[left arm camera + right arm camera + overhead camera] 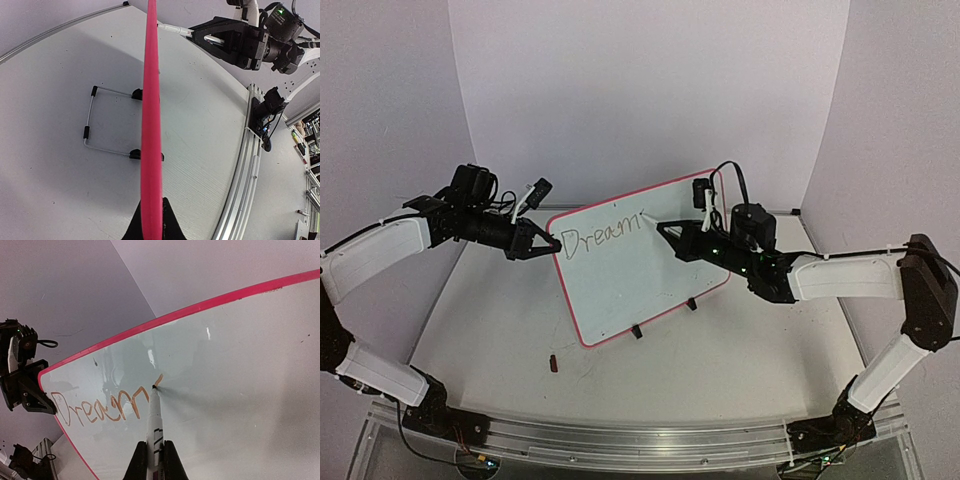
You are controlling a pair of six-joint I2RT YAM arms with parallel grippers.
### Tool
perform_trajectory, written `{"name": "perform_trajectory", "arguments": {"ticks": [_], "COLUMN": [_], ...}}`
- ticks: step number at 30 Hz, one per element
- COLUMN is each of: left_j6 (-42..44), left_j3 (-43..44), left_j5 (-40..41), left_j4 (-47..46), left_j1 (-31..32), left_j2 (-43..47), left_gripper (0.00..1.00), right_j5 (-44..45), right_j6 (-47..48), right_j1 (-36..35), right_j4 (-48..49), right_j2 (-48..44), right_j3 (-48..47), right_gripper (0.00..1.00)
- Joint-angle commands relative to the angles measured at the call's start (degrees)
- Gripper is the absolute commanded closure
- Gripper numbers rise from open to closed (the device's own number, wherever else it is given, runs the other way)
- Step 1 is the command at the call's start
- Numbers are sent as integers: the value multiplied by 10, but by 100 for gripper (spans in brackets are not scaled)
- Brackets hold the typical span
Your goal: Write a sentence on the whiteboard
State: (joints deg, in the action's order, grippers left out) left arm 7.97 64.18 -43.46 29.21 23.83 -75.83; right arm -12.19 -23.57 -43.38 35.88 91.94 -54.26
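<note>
The whiteboard [650,275], white with a thin red frame, stands tilted on small black feet at the middle of the table. My left gripper [552,243] is shut on its left edge; the left wrist view shows the red frame [151,125] edge-on between the jaws of that gripper [151,205]. My right gripper [155,447] is shut on a white marker pen [155,422] whose tip touches the board. The sentence [100,407] reads "Dream", followed by a short fresh stroke at the tip. It also shows in the top view [603,236].
A small dark red cap [553,363] lies on the table in front of the board. A wire stand [95,120] props the board from behind. The aluminium rail [640,440] with both arm bases runs along the near edge. Backdrop walls enclose the table.
</note>
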Motion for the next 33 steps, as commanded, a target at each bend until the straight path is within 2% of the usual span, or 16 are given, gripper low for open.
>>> {"name": "perform_trajectory", "arguments": {"ticks": [1,16,25,33], "left_j6": [17,17,17,17], "left_j3": [9,9,9,9], "left_j5": [8,8,8,8], "left_j4": [20,21,20,20], "left_j1": [7,6,6,6], "left_j2": [-15,-13,-14,-13], "left_gripper": [100,100,100,100], "right_j5": [23,67,10,-6], "right_j6": [5,6,16,17], "right_j1": [2,2,2,1], "right_j4": [-1,-18,-27,-13], "right_j2": [0,-19,-12,-30], "right_j3": [4,21,17,27], "right_gripper": [100,100,100,100]}}
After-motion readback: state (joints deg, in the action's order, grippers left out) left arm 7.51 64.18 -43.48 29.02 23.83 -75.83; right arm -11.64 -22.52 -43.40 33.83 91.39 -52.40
